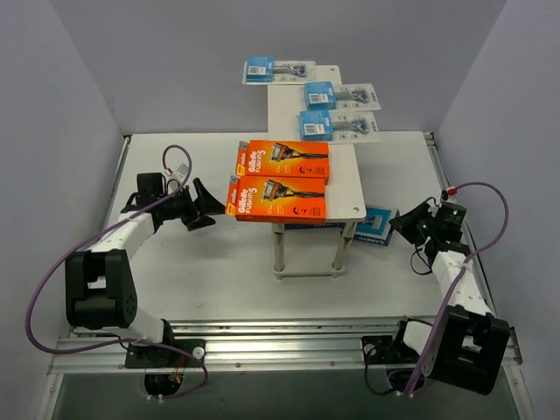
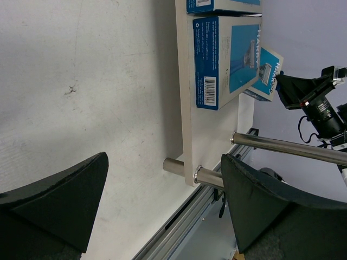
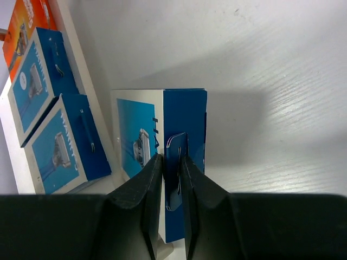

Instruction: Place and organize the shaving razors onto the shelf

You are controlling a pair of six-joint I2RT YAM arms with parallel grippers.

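Right gripper [image 3: 172,181] is closest to the lens, jaws pinched on the hang tab [image 3: 177,154] of a blue-and-white box [image 3: 187,114]. Left gripper [image 1: 203,210] is spread wide, nothing held, left of the shelf [image 1: 346,179]. The shelf is carried by the table [image 1: 219,271]. On its top, two orange boxes [image 1: 284,160] are laid near-left and three blister packs [image 1: 341,94] further back. The gripped box is seen by the shelf's right legs; lift-off can't be confirmed. Box is judged light and stiff, its glossy card likely slippery. Tab is judged thin and bendable, so swing or tearing is expected. A grip across the box edges would be preferred.
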